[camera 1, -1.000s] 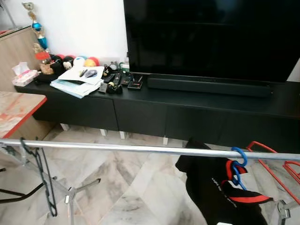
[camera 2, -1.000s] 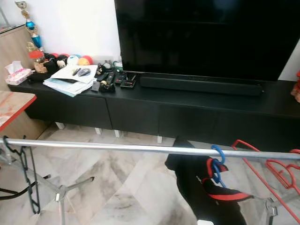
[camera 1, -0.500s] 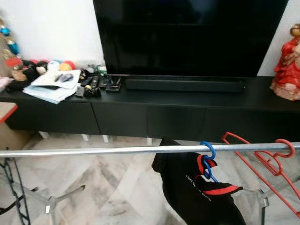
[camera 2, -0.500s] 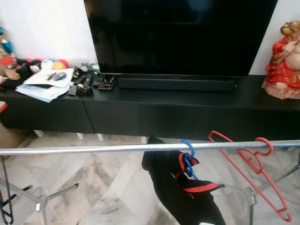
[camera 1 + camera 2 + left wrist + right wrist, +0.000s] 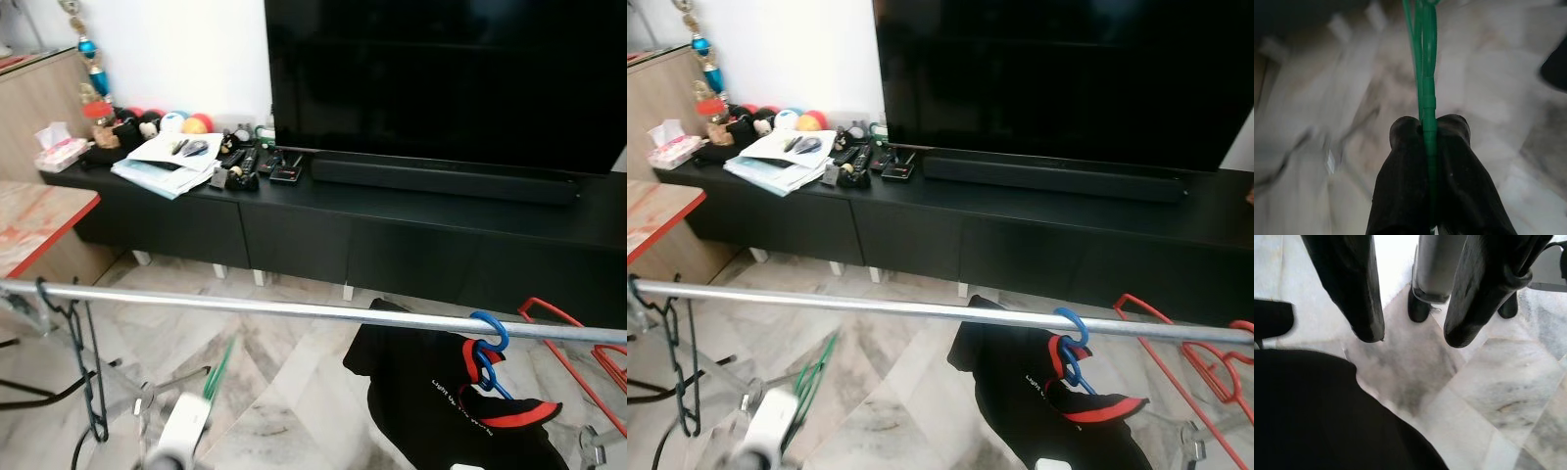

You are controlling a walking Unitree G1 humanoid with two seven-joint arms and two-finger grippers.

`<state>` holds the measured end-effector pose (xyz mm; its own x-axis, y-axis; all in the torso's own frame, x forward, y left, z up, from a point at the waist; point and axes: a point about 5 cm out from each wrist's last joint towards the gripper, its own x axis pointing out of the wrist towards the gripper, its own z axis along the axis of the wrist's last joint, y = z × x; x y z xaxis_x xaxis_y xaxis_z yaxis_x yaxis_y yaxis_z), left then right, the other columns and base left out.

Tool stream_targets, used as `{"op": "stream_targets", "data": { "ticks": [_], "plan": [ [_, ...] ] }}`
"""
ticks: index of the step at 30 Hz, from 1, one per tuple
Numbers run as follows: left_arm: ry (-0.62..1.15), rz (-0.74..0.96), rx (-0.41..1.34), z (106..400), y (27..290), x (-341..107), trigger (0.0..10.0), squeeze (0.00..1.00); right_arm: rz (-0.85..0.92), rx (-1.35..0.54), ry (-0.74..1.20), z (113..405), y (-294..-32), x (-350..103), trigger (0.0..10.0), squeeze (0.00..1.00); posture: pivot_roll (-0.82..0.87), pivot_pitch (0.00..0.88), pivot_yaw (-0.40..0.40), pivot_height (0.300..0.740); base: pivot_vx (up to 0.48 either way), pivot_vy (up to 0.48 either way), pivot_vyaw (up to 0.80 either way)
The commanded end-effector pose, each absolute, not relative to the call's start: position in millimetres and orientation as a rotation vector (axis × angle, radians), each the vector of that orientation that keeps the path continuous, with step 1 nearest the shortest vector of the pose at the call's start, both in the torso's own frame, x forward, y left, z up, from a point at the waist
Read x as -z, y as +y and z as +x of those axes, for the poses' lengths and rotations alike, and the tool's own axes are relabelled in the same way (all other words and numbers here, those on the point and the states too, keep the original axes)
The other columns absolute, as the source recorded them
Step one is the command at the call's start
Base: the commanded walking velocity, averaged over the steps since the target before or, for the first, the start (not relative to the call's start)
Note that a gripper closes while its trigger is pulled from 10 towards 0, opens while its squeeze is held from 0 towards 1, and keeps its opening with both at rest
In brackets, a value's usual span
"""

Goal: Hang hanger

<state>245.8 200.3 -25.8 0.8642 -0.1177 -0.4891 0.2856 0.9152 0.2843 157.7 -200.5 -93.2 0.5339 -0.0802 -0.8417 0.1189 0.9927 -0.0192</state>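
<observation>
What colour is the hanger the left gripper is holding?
Green. The hanger shows best in the left wrist view, clamped in the left gripper.

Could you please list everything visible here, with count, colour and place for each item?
Rail: one, silver, across the foreground.
Green hanger: one, pinched in the left hand, below the rail.
Blue hanger: one, hooked on the rail, carrying a black and red shirt.
Red hangers: apparently two, at the rail's right end.
Black hanger: one, at the rail's left end.
TV: one, black, on a black cabinet.
Soundbar: one, black, under the TV.
Papers: a stack, white, on the cabinet's left.
Left hand: shut on the green hanger.
Right hand: open, above the marble floor.
</observation>
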Motion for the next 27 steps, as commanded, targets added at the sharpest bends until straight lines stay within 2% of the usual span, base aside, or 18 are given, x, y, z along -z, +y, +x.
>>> {"op": "stream_targets", "data": {
  "ticks": [1, 7, 13, 18, 21, 27],
  "plan": [
    [0.516, 0.376, 0.263, 232.1, 203.3, 33.6, 10.0, 0.00, 0.042, 0.114, 1.009, 155.4, -200.3, 94.2, 10.0, 0.00, -0.02, 0.014, 0.033, 0.740, 0.000, 0.000, 0.00],
    [0.374, 0.339, 0.188, 245.3, 210.5, 11.8, 10.0, 0.00, 0.040, 0.111, 1.010, 155.0, -200.4, 94.3, 10.0, 0.00, -0.02, 0.008, 0.033, 0.740, 0.000, 0.000, 0.00],
    [0.254, 0.321, 0.207, 240.6, 205.6, -2.6, 10.0, 0.00, 0.036, 0.107, 1.012, 154.4, -201.0, 94.5, 10.0, 0.00, -0.02, 0.001, 0.030, 0.740, 0.000, 0.000, 0.00],
    [0.201, 0.324, 0.235, 237.6, 203.2, -12.7, 10.0, 0.00, 0.032, 0.105, 1.012, 154.3, -201.7, 94.4, 10.0, 0.00, -0.02, 0.000, 0.026, 0.740, 0.000, 0.000, 0.00],
    [0.185, 0.385, 0.294, 235.3, 200.3, -16.6, 10.0, 0.00, 0.026, 0.098, 1.013, 154.5, -201.9, 94.2, 10.0, 0.00, -0.02, 0.000, 0.024, 0.740, 0.000, 0.000, 0.00],
    [0.144, 0.388, 0.260, 242.2, 202.4, -29.0, 10.0, 0.00, 0.023, 0.096, 1.012, 155.2, -202.6, 93.9, 10.0, 0.00, -0.01, 0.003, 0.016, 0.740, 0.000, 0.000, 0.00]
  ]
}}
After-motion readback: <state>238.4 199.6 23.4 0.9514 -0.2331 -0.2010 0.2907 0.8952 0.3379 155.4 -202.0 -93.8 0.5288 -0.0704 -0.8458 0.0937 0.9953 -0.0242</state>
